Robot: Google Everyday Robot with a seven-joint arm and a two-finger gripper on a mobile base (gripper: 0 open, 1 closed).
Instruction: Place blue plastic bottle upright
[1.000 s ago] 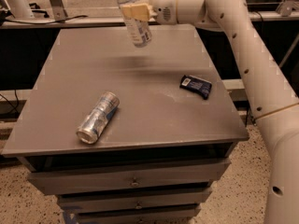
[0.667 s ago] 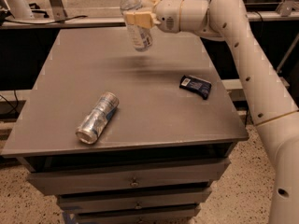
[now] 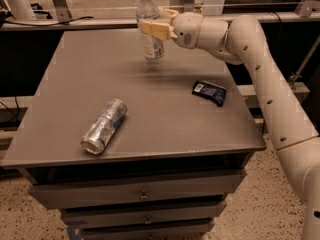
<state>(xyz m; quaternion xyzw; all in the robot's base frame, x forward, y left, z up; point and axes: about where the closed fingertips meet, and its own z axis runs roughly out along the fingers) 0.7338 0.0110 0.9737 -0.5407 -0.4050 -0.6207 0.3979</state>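
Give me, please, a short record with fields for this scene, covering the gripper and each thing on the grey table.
Surface: grey table, drawers below
Task item: small clear plastic bottle with white cap and white-and-blue label, upright, cap up; contact with table unclear
Tool: cream two-finger gripper, over the table's far side, shut on the bottle's upper half
Other item: silver-and-blue metal can, on its side, near left
Other item: flat dark blue packet, lying flat, right side
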